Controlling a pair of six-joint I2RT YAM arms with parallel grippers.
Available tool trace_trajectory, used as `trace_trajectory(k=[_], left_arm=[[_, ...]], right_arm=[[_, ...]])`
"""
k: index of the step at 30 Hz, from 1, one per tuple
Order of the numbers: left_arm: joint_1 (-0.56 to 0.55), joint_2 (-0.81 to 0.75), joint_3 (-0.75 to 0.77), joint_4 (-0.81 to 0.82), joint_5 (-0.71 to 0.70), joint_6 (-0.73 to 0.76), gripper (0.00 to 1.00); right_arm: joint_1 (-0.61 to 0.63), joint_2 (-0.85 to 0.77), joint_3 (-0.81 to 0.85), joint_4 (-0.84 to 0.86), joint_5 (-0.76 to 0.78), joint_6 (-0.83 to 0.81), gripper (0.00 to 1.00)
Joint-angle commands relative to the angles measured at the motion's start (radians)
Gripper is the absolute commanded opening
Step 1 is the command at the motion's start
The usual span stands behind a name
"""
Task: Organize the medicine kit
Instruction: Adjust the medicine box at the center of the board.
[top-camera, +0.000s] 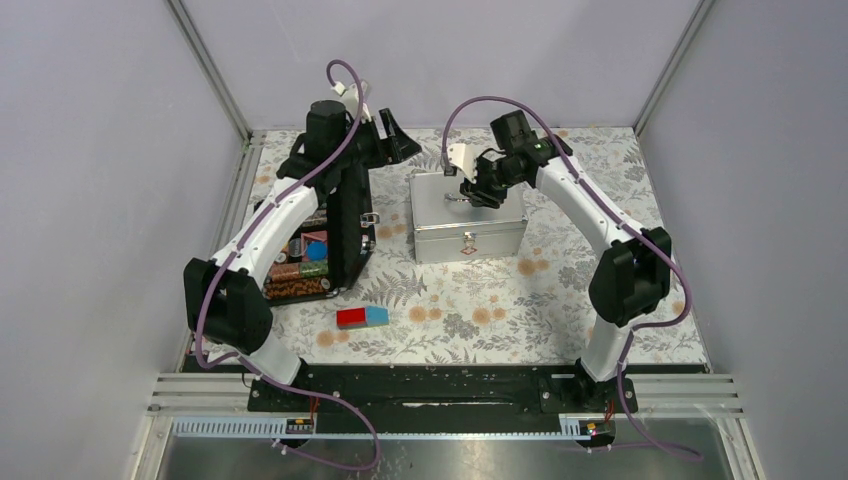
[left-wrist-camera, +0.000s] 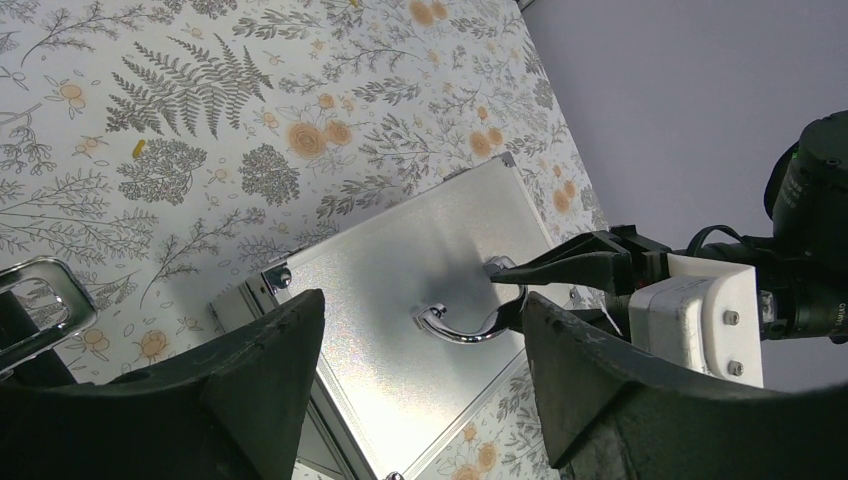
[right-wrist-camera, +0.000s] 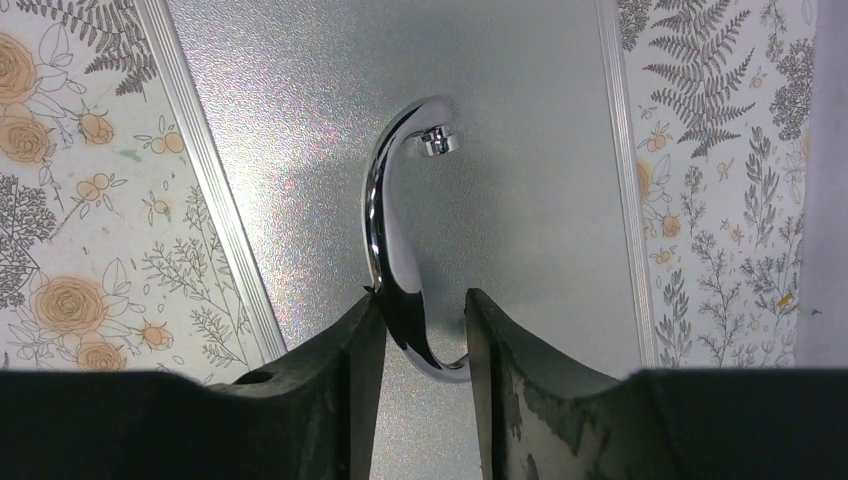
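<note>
A shut silver metal case (top-camera: 467, 215) stands in the middle of the table, with a chrome handle (right-wrist-camera: 385, 240) on its lid. My right gripper (right-wrist-camera: 425, 300) is down on the lid and open, its two fingers narrowly straddling the handle; one finger touches it, with a gap at the other. It also shows in the top view (top-camera: 470, 190). My left gripper (top-camera: 398, 135) is open and empty, high above the case's far left corner, looking down on the lid (left-wrist-camera: 400, 260). A black kit (top-camera: 310, 250) lies open at the left, holding several items.
The black kit's lid (top-camera: 350, 220) stands upright beside my left arm; a chrome latch (left-wrist-camera: 40, 300) shows at the left wrist view's edge. A red and blue box (top-camera: 362, 317) lies on the floral cloth in front of the kit. Grey walls enclose the table.
</note>
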Motion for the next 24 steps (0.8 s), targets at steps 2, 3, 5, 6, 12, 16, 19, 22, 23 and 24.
trace_trajectory(k=[2,3,5,6,12,16,19,22,23,24], left_arm=[[0.006,-0.033,-0.02,0.069,0.01,-0.028,0.71],[0.006,-0.032,-0.025,0.071,0.009,-0.031,0.71],[0.005,-0.032,-0.031,0.072,0.011,-0.033,0.71],[0.005,-0.033,-0.031,0.073,0.011,-0.034,0.71],[0.005,-0.032,-0.04,0.078,0.011,-0.034,0.71],[0.005,-0.018,-0.043,0.086,0.012,-0.042,0.7],[-0.003,-0.004,-0.039,0.102,0.011,-0.056,0.71],[-0.027,0.015,-0.028,0.117,-0.006,-0.065,0.71],[-0.037,0.021,-0.025,0.124,-0.015,-0.067,0.71],[-0.048,0.029,-0.023,0.132,-0.021,-0.067,0.72]], right_arm=[[0.004,0.026,0.02,0.085,0.026,0.051,0.39],[0.004,0.033,0.028,0.086,0.022,0.057,0.38],[0.006,0.047,0.048,0.086,0.016,0.068,0.35],[0.006,0.05,0.055,0.087,0.011,0.075,0.34],[0.007,0.053,0.067,0.063,-0.047,0.075,0.26],[0.009,0.067,0.065,0.071,-0.02,0.149,0.0],[0.003,0.018,-0.015,0.158,0.071,0.33,0.0],[-0.002,-0.082,-0.147,0.25,0.215,0.551,0.0],[-0.003,-0.123,-0.192,0.266,0.251,0.638,0.0],[-0.005,-0.159,-0.238,0.271,0.267,0.683,0.0]])
